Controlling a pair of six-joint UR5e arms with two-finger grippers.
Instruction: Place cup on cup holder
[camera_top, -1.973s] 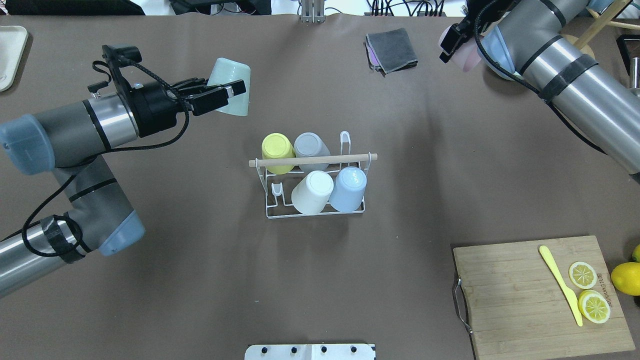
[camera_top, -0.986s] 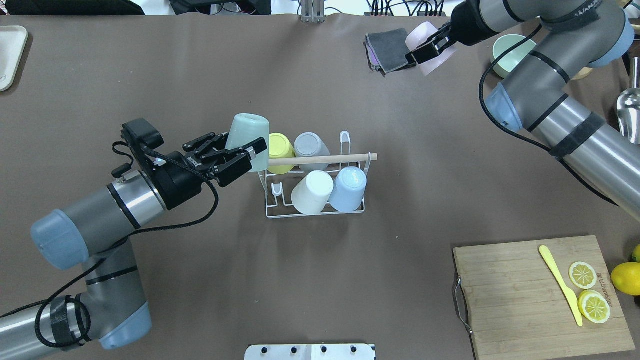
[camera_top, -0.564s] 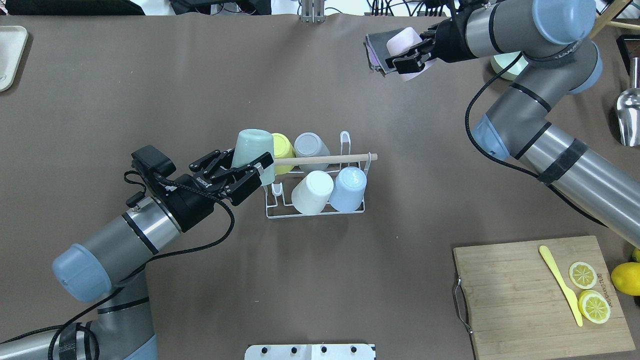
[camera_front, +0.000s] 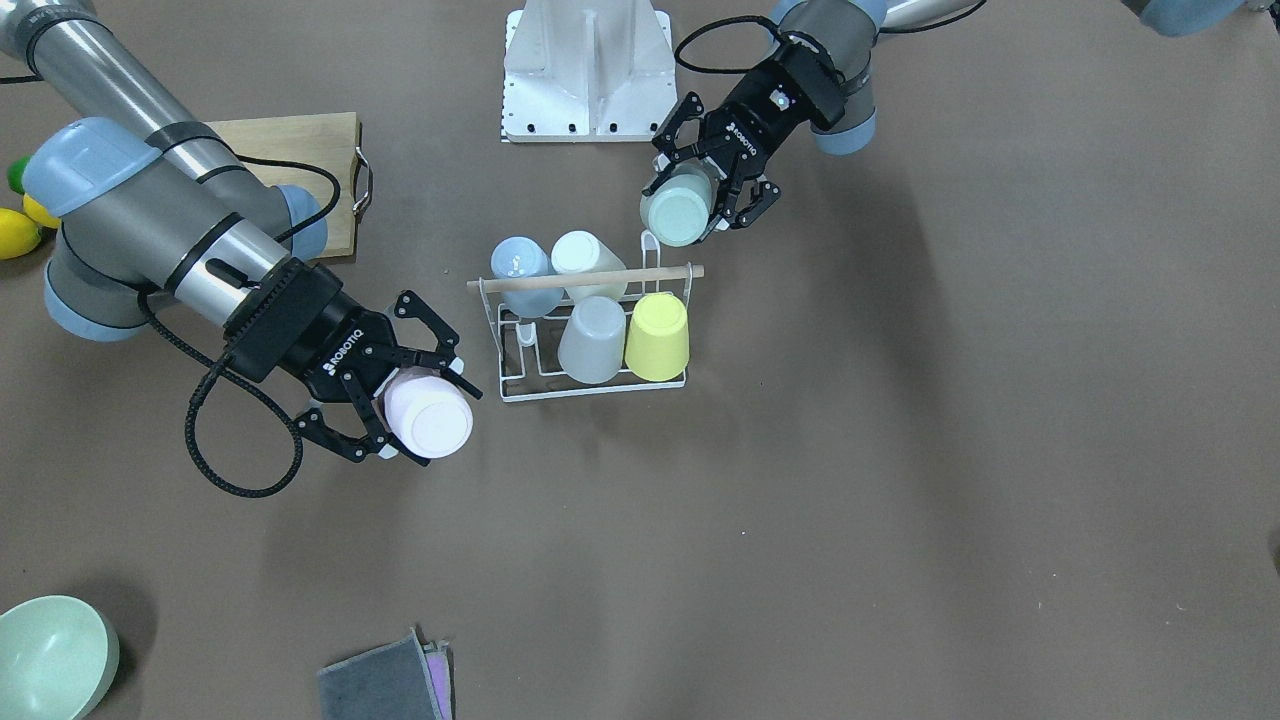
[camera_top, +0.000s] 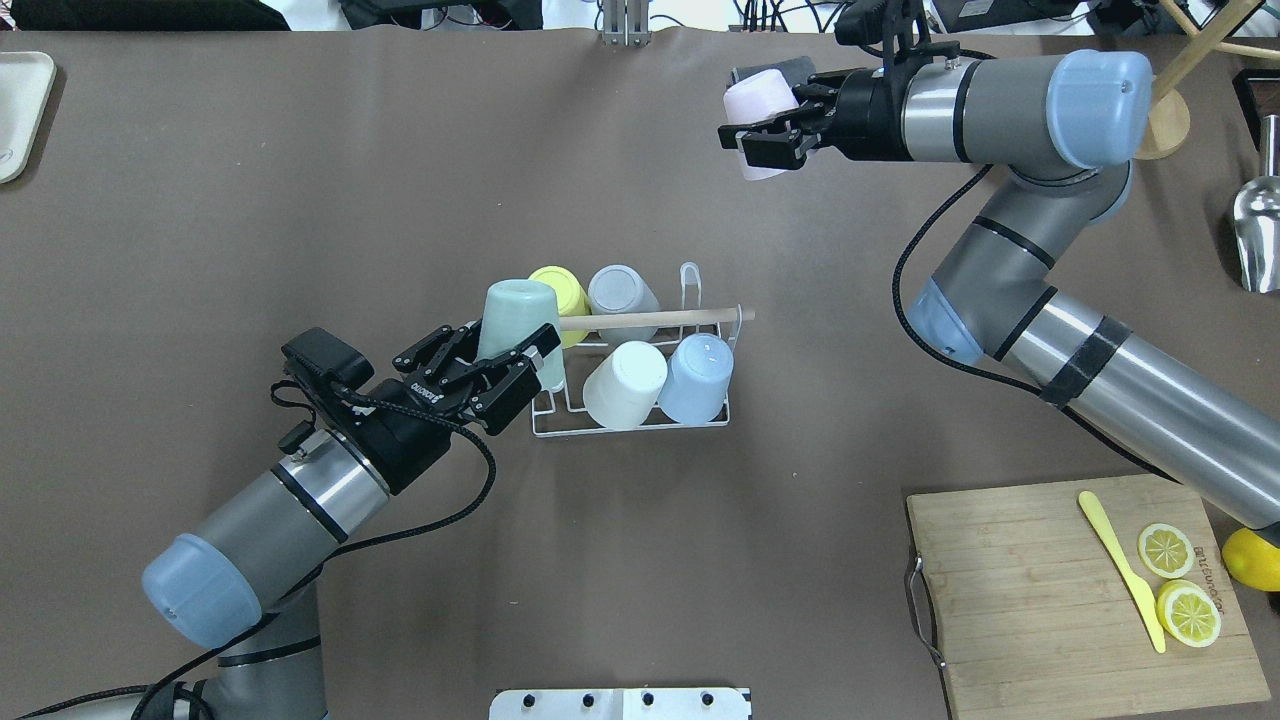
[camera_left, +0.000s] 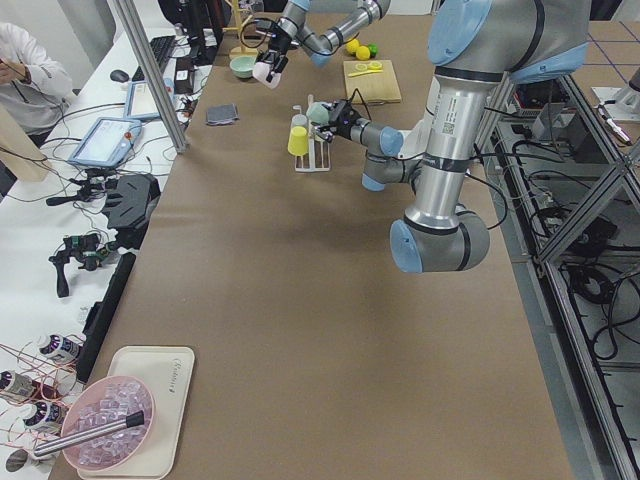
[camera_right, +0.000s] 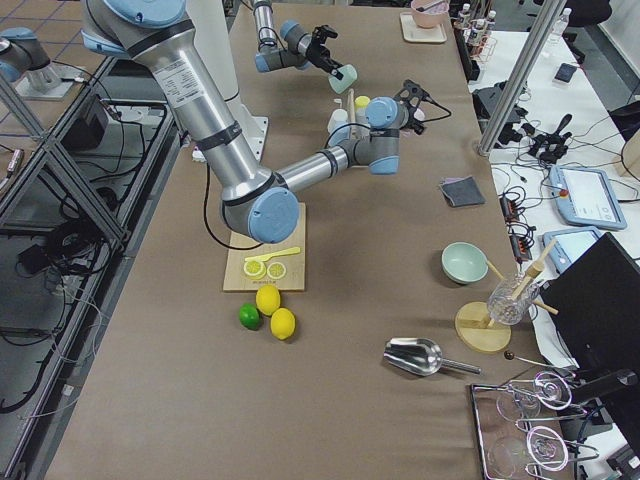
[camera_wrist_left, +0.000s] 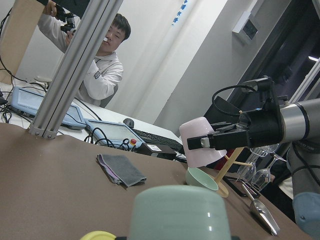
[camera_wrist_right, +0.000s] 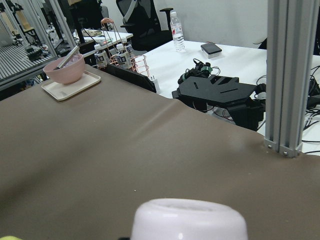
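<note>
The cup holder (camera_top: 650, 320), a white wire rack with a wooden rod, stands mid-table and also shows in the front-facing view (camera_front: 590, 279). It carries yellow, grey, white and light blue cups, all bottom up. My left gripper (camera_top: 510, 345) (camera_front: 700, 205) is shut on a mint green cup (camera_top: 515, 310) (camera_front: 677, 215) (camera_wrist_left: 180, 212), bottom up, held above the rack's left end at its near row. My right gripper (camera_top: 765, 120) (camera_front: 425, 420) is shut on a pink cup (camera_top: 750, 100) (camera_front: 430, 420) (camera_wrist_left: 200, 145) (camera_wrist_right: 190, 220), bottom up, held above the far side of the table.
A cutting board (camera_top: 1050, 590) with lemon slices and a yellow knife lies near right. A grey cloth (camera_front: 385, 685) and a green bowl (camera_front: 50, 655) lie on the far side. A metal scoop (camera_top: 1258, 225) is at the right edge, a tray (camera_top: 20, 110) far left.
My left arm has carried the mint cup from the far left to the rack's left end. My right arm has carried the pink cup leftward along the far side.
</note>
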